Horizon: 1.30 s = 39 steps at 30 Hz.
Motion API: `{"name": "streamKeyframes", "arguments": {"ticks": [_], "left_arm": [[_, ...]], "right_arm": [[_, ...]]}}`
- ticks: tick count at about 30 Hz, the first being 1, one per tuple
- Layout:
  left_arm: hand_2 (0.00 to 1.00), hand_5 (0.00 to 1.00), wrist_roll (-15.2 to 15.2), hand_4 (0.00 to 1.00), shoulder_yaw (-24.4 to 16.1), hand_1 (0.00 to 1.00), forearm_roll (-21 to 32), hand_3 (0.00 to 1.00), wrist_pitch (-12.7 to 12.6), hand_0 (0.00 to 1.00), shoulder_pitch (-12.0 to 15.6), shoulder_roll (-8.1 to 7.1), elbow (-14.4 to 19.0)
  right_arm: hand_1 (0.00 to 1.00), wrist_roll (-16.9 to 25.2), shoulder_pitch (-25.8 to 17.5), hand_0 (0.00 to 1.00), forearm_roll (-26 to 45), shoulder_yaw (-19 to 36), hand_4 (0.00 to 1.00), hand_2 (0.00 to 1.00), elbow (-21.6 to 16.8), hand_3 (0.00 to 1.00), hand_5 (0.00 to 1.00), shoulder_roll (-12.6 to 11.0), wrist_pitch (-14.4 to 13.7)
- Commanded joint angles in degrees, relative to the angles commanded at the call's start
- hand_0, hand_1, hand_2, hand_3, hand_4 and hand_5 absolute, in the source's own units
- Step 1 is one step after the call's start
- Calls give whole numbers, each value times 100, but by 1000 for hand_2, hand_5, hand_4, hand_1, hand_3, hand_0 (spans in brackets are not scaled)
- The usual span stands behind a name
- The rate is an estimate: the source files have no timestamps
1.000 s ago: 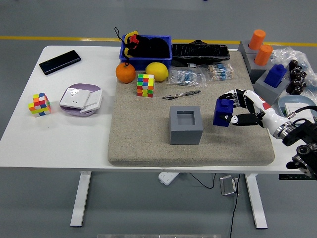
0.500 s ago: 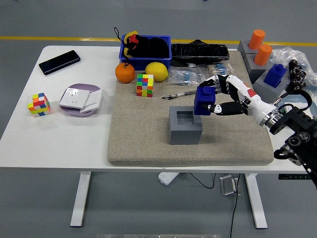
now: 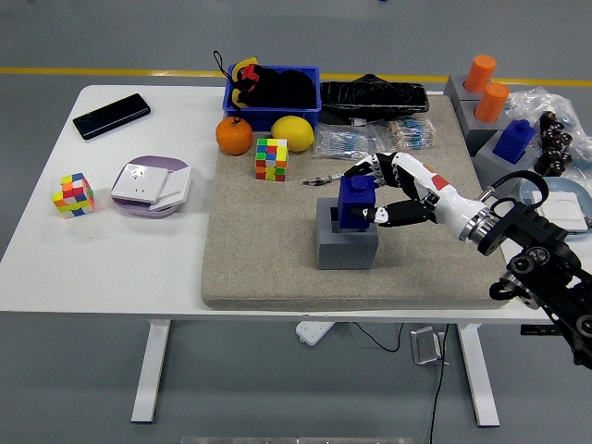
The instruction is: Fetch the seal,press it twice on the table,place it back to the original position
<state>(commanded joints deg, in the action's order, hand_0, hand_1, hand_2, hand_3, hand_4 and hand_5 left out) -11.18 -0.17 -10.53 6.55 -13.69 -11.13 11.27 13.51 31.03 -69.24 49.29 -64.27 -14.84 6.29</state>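
Here, just right of frame centre, your right hand (image 3: 381, 194) is clamped on the rigid blue block-shaped seal (image 3: 355, 201), at the grey square holder (image 3: 347, 243). Treat it as light, stiff plastic; grip its flat sides.

Right arm reaches in from the right — hand (image 3: 393, 192) extended leftward, fingers (image 3: 368, 166) curled.

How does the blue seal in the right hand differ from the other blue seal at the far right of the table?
The held blue seal sits over the grey holder at mid-mat, gripped by the right hand; the other blue seal stands untouched on a grey block at the table's right edge. The held one looks slightly darker and partly hidden by fingers; the other is in full view. Both are blue, blocky and have a knob on top.
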Motion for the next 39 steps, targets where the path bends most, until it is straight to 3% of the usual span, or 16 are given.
{"name": "streamKeyframes", "arguments": {"ticks": [39], "left_arm": [[682, 250, -8, 697, 17, 696, -9, 750, 2, 725, -20, -12, -1]], "right_arm": [[449, 76, 350, 589, 89, -426, 723, 452, 340, 487, 2, 77, -11]]}}
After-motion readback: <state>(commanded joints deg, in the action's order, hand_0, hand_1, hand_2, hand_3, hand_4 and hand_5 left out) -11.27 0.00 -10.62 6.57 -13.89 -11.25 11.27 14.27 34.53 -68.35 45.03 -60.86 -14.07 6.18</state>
